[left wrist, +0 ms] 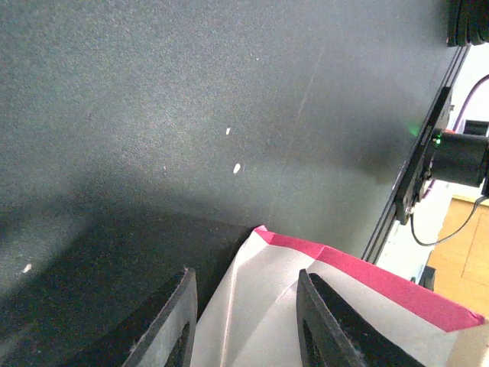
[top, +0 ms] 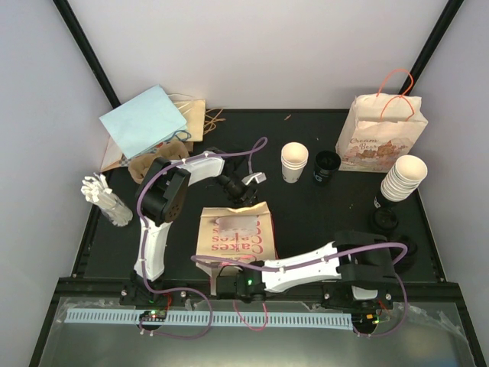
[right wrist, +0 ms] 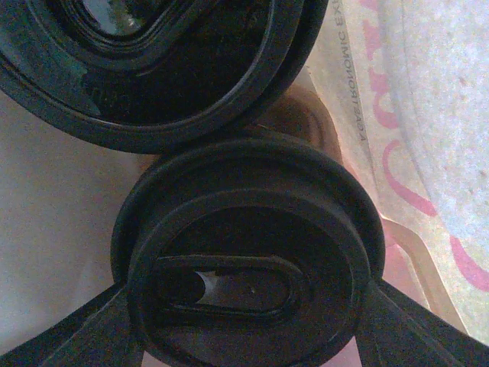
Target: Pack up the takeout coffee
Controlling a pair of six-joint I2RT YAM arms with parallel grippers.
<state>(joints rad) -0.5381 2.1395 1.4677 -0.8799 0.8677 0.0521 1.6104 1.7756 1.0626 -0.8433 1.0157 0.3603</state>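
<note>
Two black plastic lids fill the right wrist view. Both are round, with raised rims and a slotted sip hole. The lower lid sits between the right gripper's fingers, which are clamped on its rim from either side. The upper lid touches it edge to edge. Behind them is thin cream paper with pink lettering showing through.

From above, that paper belongs to an open paper bag standing in the near middle of the matte black bench, printed "Cakes" in pink. The right gripper reaches in at its near edge. The left gripper is at the far edge, its fingers open over a creased fold with a pink strip.

Further back are a short stack of white paper cups and a taller stack on the right. An upright printed bag with orange loop handles stands at the far right, and a pale blue bag lies at the far left.
</note>
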